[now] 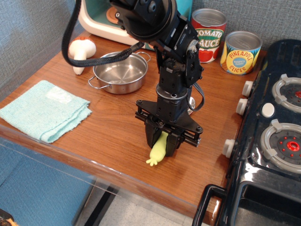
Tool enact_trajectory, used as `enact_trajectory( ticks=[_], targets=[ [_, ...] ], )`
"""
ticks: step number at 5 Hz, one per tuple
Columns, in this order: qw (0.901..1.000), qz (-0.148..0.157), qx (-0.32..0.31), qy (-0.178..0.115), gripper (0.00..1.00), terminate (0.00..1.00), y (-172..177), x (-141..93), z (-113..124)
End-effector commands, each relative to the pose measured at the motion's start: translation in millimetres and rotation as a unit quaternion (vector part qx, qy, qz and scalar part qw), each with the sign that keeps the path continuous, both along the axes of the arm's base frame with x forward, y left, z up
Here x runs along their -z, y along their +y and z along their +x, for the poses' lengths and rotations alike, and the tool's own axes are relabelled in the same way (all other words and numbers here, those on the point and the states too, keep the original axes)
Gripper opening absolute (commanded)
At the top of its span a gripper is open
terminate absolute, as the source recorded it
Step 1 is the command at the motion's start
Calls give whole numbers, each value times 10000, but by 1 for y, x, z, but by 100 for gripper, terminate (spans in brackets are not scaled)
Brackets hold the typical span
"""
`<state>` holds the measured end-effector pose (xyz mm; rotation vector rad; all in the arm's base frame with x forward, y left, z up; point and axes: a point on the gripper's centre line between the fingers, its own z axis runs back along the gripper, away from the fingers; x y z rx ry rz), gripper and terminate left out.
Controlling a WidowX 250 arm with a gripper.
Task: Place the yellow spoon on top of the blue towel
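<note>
The yellow spoon (157, 153) lies near the table's front edge. Its pale-yellow handle with the nubbed end points toward the front left. Its silver bowl (190, 101) peeks out behind the arm. My gripper (162, 143) stands straight over the handle with its black fingers closed on it. The blue towel (44, 110) lies folded at the table's left edge, well left of the gripper, with nothing on it.
A steel pot (120, 72) stands at the back centre, a white mushroom toy (81, 51) behind it at left. Tomato sauce can (209, 35) and pineapple can (241, 52) stand at the back. A black toy stove (273, 132) fills the right side.
</note>
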<state>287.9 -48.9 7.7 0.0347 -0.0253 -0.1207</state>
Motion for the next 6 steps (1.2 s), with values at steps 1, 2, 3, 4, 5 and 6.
enact_trajectory(
  ticks=[1, 2, 3, 4, 5, 6],
  targets=[
    [9965, 152, 215, -797, 0, 0, 57, -57, 0],
    [9951, 175, -191, -954, 0, 0, 107, -67, -5],
    [9947, 462, -526, -758, 0, 0, 155, -64, -12],
    [9951, 568, -618, -521, 0, 0, 203, -62, -23],
    [9956, 670, -521, -407, 0, 0, 220, -62, -30],
    [9961, 714, -457, -233, 0, 0, 231, -58, -34]
  ],
)
